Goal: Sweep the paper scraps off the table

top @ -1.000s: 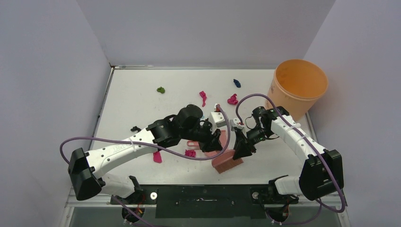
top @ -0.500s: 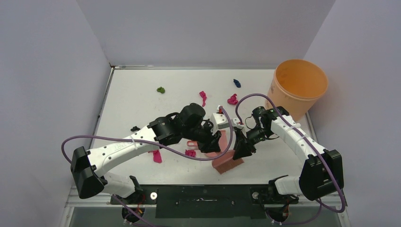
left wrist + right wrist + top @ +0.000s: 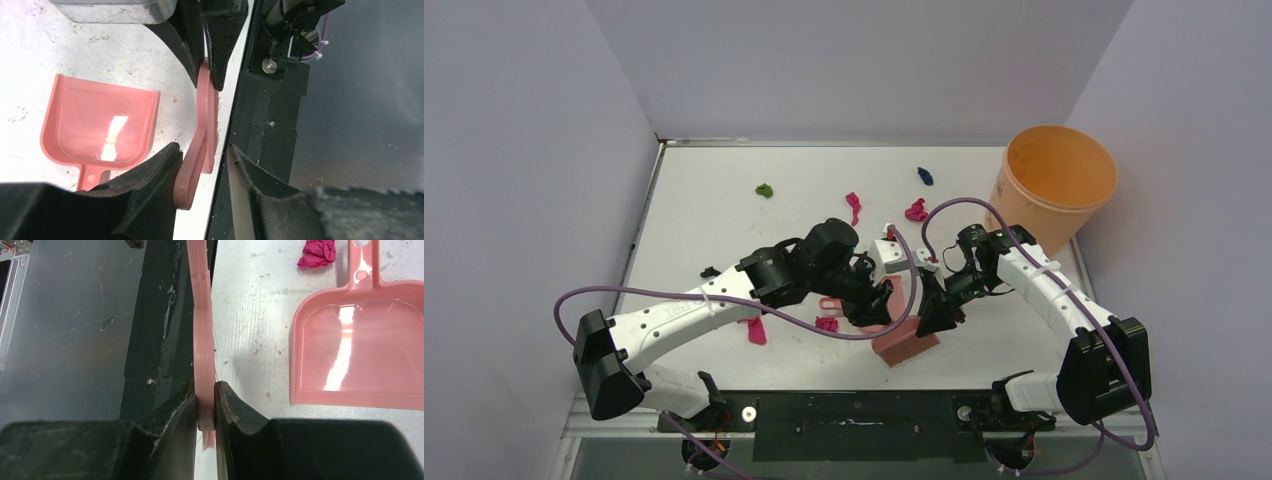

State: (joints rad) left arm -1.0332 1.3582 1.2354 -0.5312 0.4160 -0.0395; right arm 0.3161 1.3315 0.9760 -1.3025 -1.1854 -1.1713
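The pink hand brush (image 3: 906, 345) stands on edge near the table's (image 3: 724, 220) front rim. My right gripper (image 3: 205, 387) is shut on its bristle end (image 3: 202, 315). My left gripper (image 3: 202, 150) straddles the brush handle (image 3: 192, 170): one finger (image 3: 150, 175) touches it, the other stands apart, so it is open. The pink dustpan (image 3: 100, 125) lies flat beside the brush, mostly under my left wrist in the top view. Paper scraps lie scattered: magenta ones (image 3: 827, 324) (image 3: 756, 331) (image 3: 854, 207), a green one (image 3: 765, 190) and a dark blue one (image 3: 925, 176).
An orange bucket (image 3: 1054, 185) stands at the back right corner. Another magenta scrap (image 3: 916, 210) lies near it. A small dark scrap (image 3: 711, 271) sits by my left forearm. Grey walls close in the table on three sides.
My left gripper's jaws have widened around the brush handle, leaving a gap on one side. The left wrist shifted slightly to the right. The right gripper and brush stayed put.
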